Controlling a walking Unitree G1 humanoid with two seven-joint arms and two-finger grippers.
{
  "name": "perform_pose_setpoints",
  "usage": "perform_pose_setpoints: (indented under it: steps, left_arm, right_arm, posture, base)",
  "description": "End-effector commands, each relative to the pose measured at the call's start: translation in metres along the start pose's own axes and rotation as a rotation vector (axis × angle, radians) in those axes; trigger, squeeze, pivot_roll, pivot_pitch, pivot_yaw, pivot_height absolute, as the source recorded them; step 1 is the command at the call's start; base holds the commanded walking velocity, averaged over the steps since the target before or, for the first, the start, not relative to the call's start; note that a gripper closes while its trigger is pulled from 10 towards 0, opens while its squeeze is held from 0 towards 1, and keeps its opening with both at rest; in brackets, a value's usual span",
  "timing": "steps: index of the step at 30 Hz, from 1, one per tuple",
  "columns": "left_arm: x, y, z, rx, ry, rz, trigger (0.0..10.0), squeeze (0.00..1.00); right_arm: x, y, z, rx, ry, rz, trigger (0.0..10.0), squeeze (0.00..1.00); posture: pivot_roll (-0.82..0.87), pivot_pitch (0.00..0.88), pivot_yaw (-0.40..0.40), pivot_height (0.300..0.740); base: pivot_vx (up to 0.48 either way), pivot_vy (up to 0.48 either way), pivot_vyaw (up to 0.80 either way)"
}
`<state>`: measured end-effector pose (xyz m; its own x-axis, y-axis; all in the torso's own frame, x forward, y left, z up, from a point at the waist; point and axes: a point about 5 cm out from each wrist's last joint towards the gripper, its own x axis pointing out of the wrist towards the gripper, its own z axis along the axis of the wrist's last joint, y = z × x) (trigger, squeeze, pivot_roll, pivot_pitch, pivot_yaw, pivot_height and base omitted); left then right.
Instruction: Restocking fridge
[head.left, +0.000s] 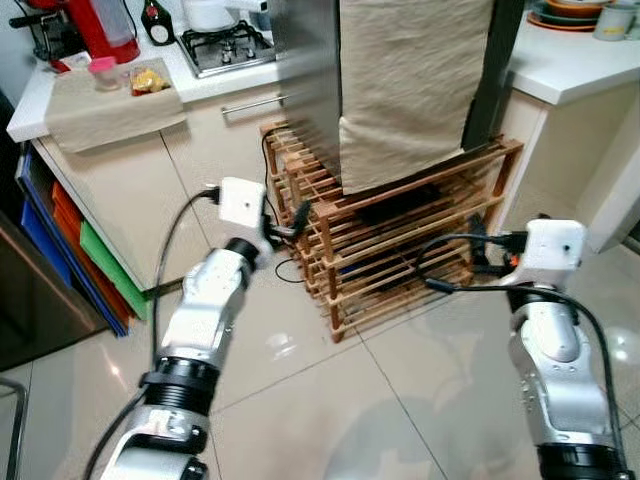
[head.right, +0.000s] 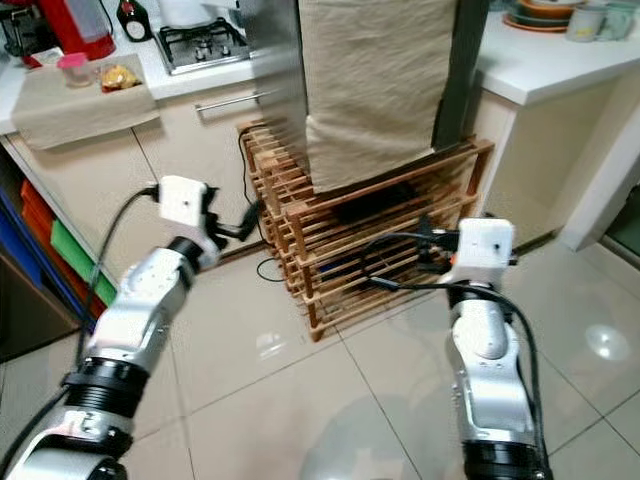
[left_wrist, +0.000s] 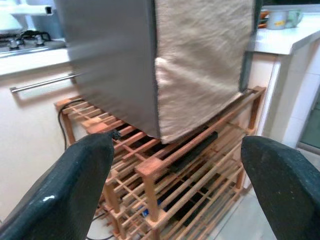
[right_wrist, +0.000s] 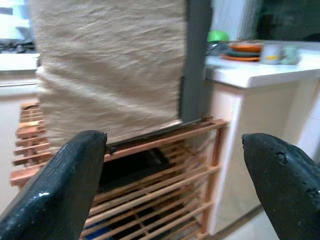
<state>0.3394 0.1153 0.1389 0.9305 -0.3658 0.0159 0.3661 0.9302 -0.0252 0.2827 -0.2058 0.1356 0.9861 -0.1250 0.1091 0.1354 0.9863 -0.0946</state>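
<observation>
A silver fridge (head.left: 305, 70) stands on a slatted wooden rack (head.left: 400, 250), its front draped with a beige cloth (head.left: 410, 90). The door looks closed behind the cloth. My left gripper (head.left: 288, 226) is raised in front of the rack's left corner, open and holding nothing. My right gripper (head.left: 455, 265) hovers open before the rack's right end, also holding nothing. In the left wrist view its fingers (left_wrist: 70, 190) frame the fridge corner (left_wrist: 115, 60). The right wrist view looks between the fingers (right_wrist: 60, 190) at the cloth (right_wrist: 110, 65) and the rack (right_wrist: 165, 170).
Left of the fridge runs a counter with a gas hob (head.left: 225, 45), a red appliance (head.left: 100, 25) and a beige mat (head.left: 110, 105) with snacks. Coloured boards (head.left: 85, 255) lean under it. A white counter (head.left: 570, 65) with dishes flanks the right. Black cables (head.left: 285, 265) trail by the rack.
</observation>
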Motion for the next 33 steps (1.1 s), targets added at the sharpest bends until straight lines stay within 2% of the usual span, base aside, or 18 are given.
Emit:
perform_pose_setpoints:
  steps: [1,2,3,4,5,7,10,14,20,27,33]
  left_arm:
    - [-0.005,0.017,0.001,-0.066,-0.010,0.078,10.0,0.00]
    - [-0.006,0.021,0.000,-0.221,-0.007,0.129,10.0,0.00]
    - [-0.006,0.024,-0.002,-0.332,-0.003,0.160,10.0,0.00]
    - [-0.008,0.023,-0.002,-0.345,-0.004,0.163,10.0,0.00]
    - [-0.009,0.022,-0.002,-0.333,-0.005,0.160,10.0,0.00]
    - [-0.011,0.015,-0.001,-0.235,-0.011,0.124,10.0,0.00]
    - [-0.010,0.012,0.001,-0.204,-0.016,0.115,10.0,0.00]
    - [-0.009,0.014,0.002,-0.204,-0.021,0.120,10.0,0.00]
    - [-0.010,0.013,0.008,-0.229,-0.034,0.089,10.0,0.00]
    - [-0.005,0.008,0.009,-0.116,-0.028,0.060,10.0,0.00]
    - [-0.004,0.011,0.006,-0.100,-0.008,0.079,10.0,0.00]
  right_arm:
    - [0.003,0.014,0.004,0.025,-0.017,0.048,10.0,0.00]
    - [0.002,0.016,0.002,0.043,-0.007,0.058,10.0,0.00]
    - [0.002,0.017,0.001,0.056,0.001,0.065,10.0,0.00]
    - [0.001,0.017,-0.001,0.087,0.016,0.066,10.0,0.00]
    - [0.001,0.017,-0.002,0.108,0.026,0.066,10.0,0.00]
    - [0.000,0.018,-0.006,0.133,0.053,0.066,10.0,0.00]
    - [0.000,0.022,-0.008,0.129,0.059,0.083,10.0,0.00]
    - [0.001,0.025,-0.009,0.128,0.066,0.094,10.0,0.00]
    - [0.003,0.028,-0.009,0.123,0.074,0.116,10.0,0.00]
    - [0.003,0.026,-0.009,0.110,0.068,0.111,10.0,0.00]
    - [0.002,0.022,-0.009,0.098,0.062,0.102,10.0,0.00]
  posture:
    - [-0.12,0.000,0.104,0.740]
    - [-0.12,0.000,0.103,0.740]
    - [-0.12,0.000,0.103,0.740]
    - [-0.12,0.000,0.100,0.740]
    - [-0.12,0.000,0.100,0.740]
    - [-0.12,0.000,0.093,0.740]
    - [-0.11,0.000,0.090,0.740]
    - [-0.11,0.000,0.089,0.740]
    - [-0.11,0.000,0.090,0.740]
    - [-0.12,0.000,0.095,0.740]
    - [-0.12,0.000,0.098,0.740]
  base:
    - [0.409,0.247,0.00]
    - [0.409,0.247,0.00]
    - [0.409,0.247,0.00]
    - [0.409,0.251,0.00]
    - [0.409,0.251,0.00]
    - [0.409,0.251,0.00]
    - [0.409,0.250,0.00]
    - [0.404,0.257,-0.19]
    - [0.000,0.460,-0.72]
    - [0.000,0.478,-0.69]
    - [0.000,0.196,-0.67]
